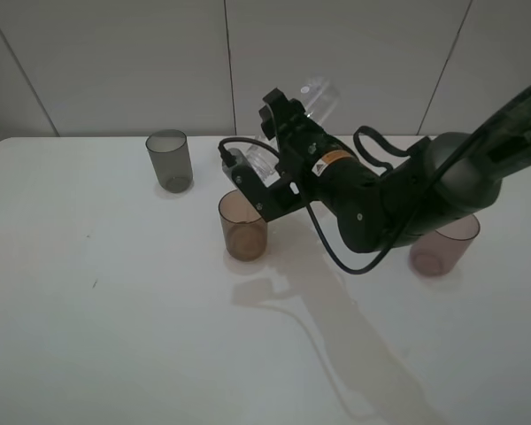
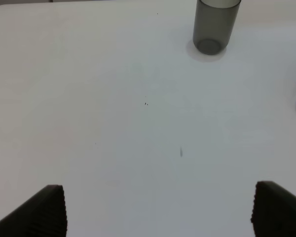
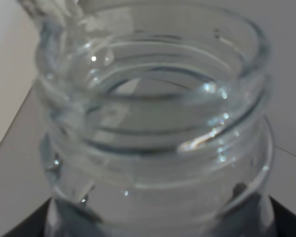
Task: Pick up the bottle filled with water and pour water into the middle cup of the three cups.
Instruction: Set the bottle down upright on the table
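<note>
High overview; right wrist camera near bottle (image 3: 153,128)

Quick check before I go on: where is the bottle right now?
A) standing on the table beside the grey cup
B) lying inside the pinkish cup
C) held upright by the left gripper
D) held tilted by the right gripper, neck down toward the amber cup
D: the right gripper clamps the bottle at a tilt, with its open neck angled down just above the amber cup.

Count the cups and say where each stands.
3. Grey cup at the back left, brown cup in the middle, pink cup on the right, partly behind the arm. No other shows.
</note>
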You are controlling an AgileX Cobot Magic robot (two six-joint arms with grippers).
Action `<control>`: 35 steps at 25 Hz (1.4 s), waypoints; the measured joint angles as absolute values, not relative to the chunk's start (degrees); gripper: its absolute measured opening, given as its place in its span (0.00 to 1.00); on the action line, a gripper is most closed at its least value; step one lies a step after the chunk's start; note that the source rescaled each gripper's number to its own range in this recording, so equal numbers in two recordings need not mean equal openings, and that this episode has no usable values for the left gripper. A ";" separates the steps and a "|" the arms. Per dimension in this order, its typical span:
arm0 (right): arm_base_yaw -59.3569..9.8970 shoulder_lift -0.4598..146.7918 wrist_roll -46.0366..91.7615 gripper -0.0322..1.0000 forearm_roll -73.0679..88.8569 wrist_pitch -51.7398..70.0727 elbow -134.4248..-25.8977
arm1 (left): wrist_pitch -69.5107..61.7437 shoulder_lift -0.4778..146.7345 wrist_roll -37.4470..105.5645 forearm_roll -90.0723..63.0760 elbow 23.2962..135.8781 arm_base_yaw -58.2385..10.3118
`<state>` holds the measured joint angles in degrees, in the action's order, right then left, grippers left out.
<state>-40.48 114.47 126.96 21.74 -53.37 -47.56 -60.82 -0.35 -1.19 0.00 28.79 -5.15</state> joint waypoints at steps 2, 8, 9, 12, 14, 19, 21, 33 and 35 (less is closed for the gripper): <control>-40.48 114.47 126.96 0.05 21.49 -53.52 -47.64 | -60.82 -0.35 -1.19 0.00 28.79 -5.15; -40.48 114.47 127.00 0.05 21.35 -53.73 -47.64 | -60.82 -0.35 -1.19 0.00 28.79 -5.15; -40.48 114.47 127.00 0.05 21.35 -53.73 -47.64 | -60.82 -0.35 -1.19 0.00 28.79 -5.15; -40.48 114.47 127.00 0.05 21.35 -53.73 -47.64 | -60.82 -0.35 -1.19 0.00 28.79 -5.15; -40.48 114.47 127.00 0.05 21.35 -53.73 -47.64 | -60.82 -0.35 -1.19 0.00 28.79 -5.15; -40.48 114.47 127.00 0.05 21.35 -53.73 -47.64 | -60.82 -0.35 -1.19 0.00 28.79 -5.15; -40.48 114.47 127.00 0.05 21.35 -53.73 -47.64 | -60.82 -0.35 -1.19 0.00 28.79 -5.15; -39.72 114.25 115.47 0.05 22.93 -45.51 -47.64 | -60.82 -0.35 -1.19 0.00 28.79 -5.15; -38.35 113.82 109.89 0.05 23.08 -43.33 -48.02 | -60.82 -0.35 -1.19 0.00 28.79 -5.15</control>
